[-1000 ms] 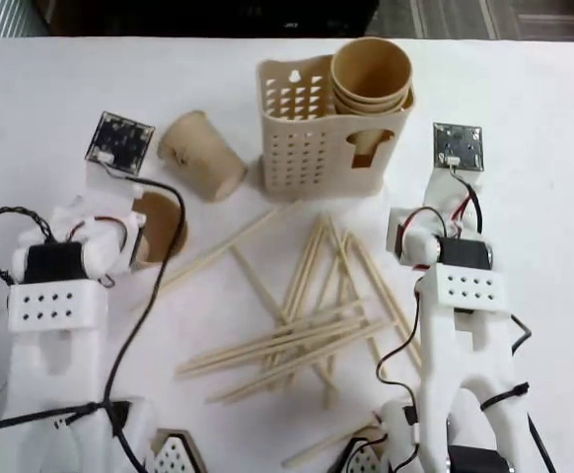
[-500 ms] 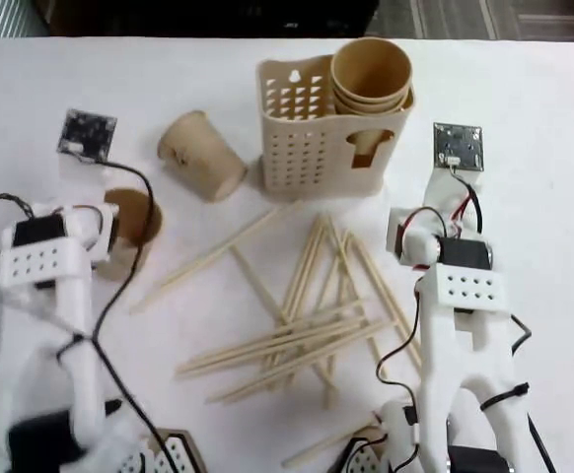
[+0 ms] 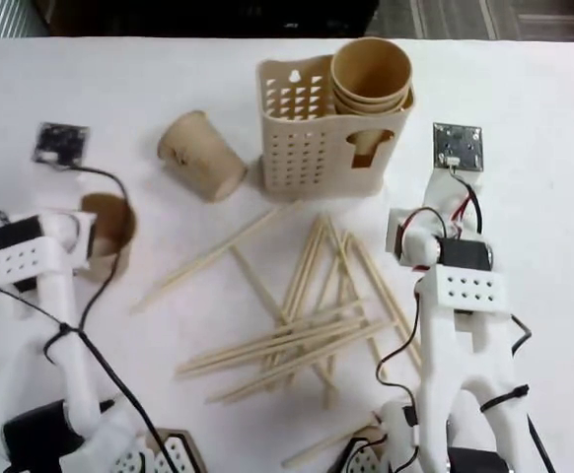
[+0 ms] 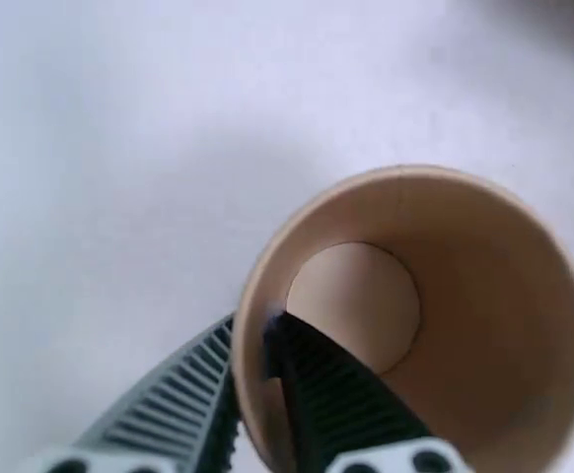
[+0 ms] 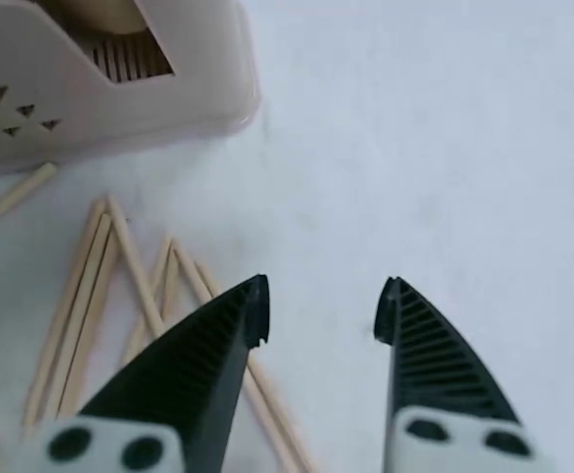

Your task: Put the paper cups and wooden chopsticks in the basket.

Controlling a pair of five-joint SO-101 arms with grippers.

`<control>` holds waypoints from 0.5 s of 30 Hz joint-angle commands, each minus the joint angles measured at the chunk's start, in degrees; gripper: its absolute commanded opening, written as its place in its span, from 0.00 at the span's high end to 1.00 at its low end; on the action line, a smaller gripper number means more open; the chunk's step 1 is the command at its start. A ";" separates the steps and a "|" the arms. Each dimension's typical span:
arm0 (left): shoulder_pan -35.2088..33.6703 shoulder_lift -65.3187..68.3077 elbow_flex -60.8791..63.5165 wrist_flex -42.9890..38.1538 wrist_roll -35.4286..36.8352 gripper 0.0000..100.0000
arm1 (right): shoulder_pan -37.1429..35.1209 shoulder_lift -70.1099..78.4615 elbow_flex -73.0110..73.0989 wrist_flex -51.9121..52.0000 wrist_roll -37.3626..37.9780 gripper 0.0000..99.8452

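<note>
The left claw [image 4: 257,340] is pinching the wall of a paper cup [image 4: 445,296]. One finger is inside the cup and the other is outside, pressed together on the rim. This cup is near the left edge of the desk [image 3: 543,99], with its open mouth turned up toward the wrist. I cannot tell whether its base touches the desk.

A second cup [image 3: 203,156] lies on its side toward the far edge, to the left of the basket [image 3: 307,148] and apart from it. The basket stands upright near the middle of the far edge. A stack of cups [image 3: 371,69] sits in its right part and rises above the rim.

The chopsticks [image 3: 307,315] lie in a loose, crossing pile in the middle of the desk, in front of the basket and between the two arms. One long stick reaches out of the pile toward the left. A single chopstick [image 3: 331,443] lies alone near the front edge.

The right claw [image 5: 322,305] is spread and grips nothing. It hangs over bare desk just beside the right end of the pile, in front of the basket's right corner.
</note>
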 commanded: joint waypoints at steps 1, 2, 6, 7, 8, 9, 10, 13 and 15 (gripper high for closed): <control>-4.18 -0.31 -0.88 -0.09 4.22 0.98 | -2.59 -2.07 -7.65 7.25 0.62 0.82; -4.62 -0.31 -0.35 -0.09 5.19 0.98 | -4.00 -2.07 -9.85 9.71 0.62 0.82; -4.00 -0.31 1.05 -0.44 6.68 0.98 | -10.68 -2.07 -18.73 19.03 0.09 0.82; -3.38 -0.31 1.32 -0.53 6.68 0.98 | -13.05 -1.71 -21.27 20.79 0.09 0.82; -2.86 -0.31 1.41 -0.53 6.68 0.98 | -15.60 -1.54 -23.82 22.29 0.09 0.82; -2.51 -0.31 1.49 -0.53 6.77 0.98 | -18.24 -1.45 -26.37 23.25 0.09 0.82; -2.33 -0.31 1.76 -0.62 7.30 0.98 | -21.23 -1.36 -28.84 23.69 0.09 0.82; -2.07 -0.31 2.11 -0.62 9.85 0.98 | -29.41 -0.57 -36.48 23.87 0.09 0.82; -2.07 -0.31 2.11 -0.62 10.20 0.98 | -34.07 2.86 -42.46 23.87 0.09 0.82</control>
